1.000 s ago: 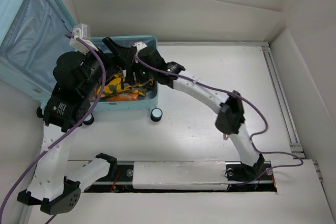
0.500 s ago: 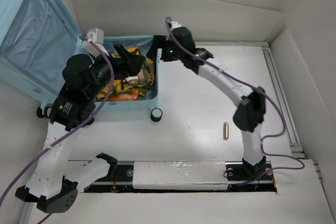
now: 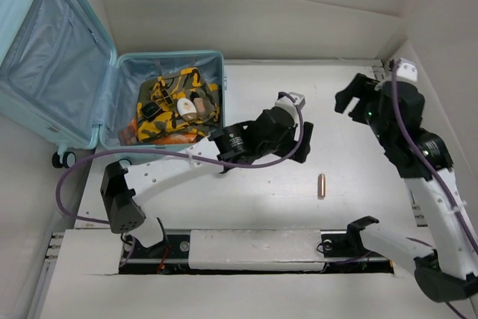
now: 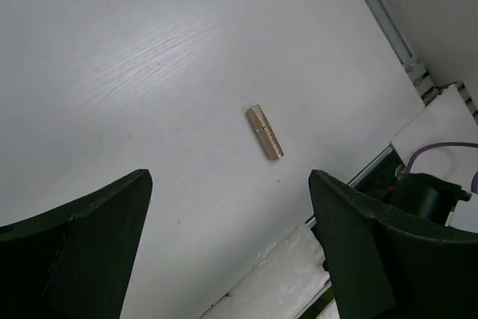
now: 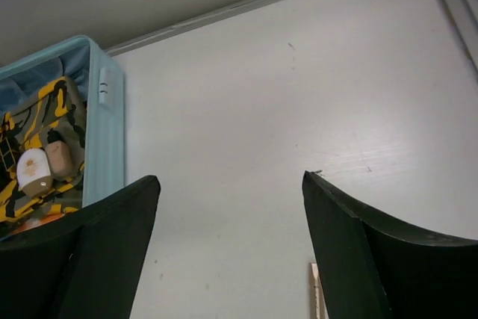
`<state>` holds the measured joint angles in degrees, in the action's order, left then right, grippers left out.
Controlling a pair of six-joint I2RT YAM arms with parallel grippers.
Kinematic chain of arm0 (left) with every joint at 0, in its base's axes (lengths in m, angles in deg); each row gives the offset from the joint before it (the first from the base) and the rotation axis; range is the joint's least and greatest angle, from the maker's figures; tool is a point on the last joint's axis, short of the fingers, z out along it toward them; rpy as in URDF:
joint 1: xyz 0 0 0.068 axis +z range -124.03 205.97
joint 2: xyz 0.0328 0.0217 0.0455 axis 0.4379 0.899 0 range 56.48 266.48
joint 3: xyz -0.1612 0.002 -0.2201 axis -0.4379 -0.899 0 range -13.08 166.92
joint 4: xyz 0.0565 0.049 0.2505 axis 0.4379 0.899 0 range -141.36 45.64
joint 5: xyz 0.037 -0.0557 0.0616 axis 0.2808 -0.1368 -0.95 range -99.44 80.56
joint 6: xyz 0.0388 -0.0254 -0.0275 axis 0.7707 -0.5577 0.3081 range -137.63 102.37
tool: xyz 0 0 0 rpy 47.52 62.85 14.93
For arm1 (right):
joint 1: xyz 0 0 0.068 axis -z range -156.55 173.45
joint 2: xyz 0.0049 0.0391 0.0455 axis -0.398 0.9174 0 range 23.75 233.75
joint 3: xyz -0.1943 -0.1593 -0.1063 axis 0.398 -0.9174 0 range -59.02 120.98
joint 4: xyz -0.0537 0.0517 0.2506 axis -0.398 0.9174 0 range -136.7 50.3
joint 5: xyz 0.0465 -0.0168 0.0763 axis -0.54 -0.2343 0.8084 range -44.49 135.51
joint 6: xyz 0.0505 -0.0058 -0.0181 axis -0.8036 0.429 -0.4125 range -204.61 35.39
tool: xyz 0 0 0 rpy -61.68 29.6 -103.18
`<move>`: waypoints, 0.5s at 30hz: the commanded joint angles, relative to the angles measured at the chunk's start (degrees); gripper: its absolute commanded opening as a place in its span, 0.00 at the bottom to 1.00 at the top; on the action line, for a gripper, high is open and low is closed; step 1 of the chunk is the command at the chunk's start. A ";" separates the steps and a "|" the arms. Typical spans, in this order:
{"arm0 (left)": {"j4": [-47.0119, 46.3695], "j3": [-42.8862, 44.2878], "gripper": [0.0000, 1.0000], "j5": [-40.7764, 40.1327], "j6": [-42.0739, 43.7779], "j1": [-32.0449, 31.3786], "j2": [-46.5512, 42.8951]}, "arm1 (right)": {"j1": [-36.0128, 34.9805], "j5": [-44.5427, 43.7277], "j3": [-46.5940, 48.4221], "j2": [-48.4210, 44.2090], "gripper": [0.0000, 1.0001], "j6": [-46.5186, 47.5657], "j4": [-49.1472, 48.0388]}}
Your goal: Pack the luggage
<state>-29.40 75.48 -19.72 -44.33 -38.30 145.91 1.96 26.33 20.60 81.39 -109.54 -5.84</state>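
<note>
One luggage lies open at the far left of the white table. Its lid stands up against the wall and its tray lies flat beside the lid. One caster wheel shows under the lid's near corner. In the tray sits one yellow-and-green camouflage bundle. On the bundle lie two small items touching each other: one white piece and one tan piece. An orange patch shows at the tray's near edge.

One small gold tube lies alone on the table, well to the right of the luggage and nearer the arm bases.

There are two arms. The left gripper hangs to the right of the luggage, between it and the gold tube. Its two fingers are spread wide and hold nothing. The right gripper is raised farther right of the luggage, near the right wall. Its two fingers are also wide apart and empty
</note>
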 commanded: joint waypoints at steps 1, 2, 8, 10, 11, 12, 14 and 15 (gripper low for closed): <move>-2.79 -2.14 0.83 -3.88 -4.40 2.04 -4.35 | 2.24 -4.90 -0.42 -3.85 0.83 1.37 10.01; -2.80 -3.81 0.83 -2.91 -4.94 1.43 -2.61 | 2.25 -4.90 -0.42 -5.42 0.83 1.37 12.46; -0.78 -1.03 0.83 -2.28 -6.79 -7.61 8.64 | 4.27 -0.71 -1.56 -10.00 0.83 1.90 15.30; -0.25 2.75 0.82 -1.68 -8.27 -9.20 14.25 | 4.79 2.64 -1.57 -11.85 0.82 1.90 15.30; -0.25 3.63 0.79 -0.71 -8.28 -9.21 15.76 | 4.80 6.22 -2.09 -12.38 0.82 1.90 15.30; -0.77 4.17 0.78 -0.70 -8.28 -9.21 17.08 | 4.80 7.65 -2.09 -12.91 0.76 1.90 15.30; -0.77 6.10 0.74 -0.18 -8.81 -9.21 20.51 | 4.80 9.59 -2.09 -13.70 0.73 1.90 14.77; -0.77 6.80 0.73 -0.18 -8.81 -9.21 21.57 | 4.80 10.12 -2.09 -14.31 0.63 1.90 14.77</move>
<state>-30.50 78.80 -19.89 -51.63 -48.66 167.05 6.30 31.40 18.06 68.63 -108.14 8.96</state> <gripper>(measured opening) 0.739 0.659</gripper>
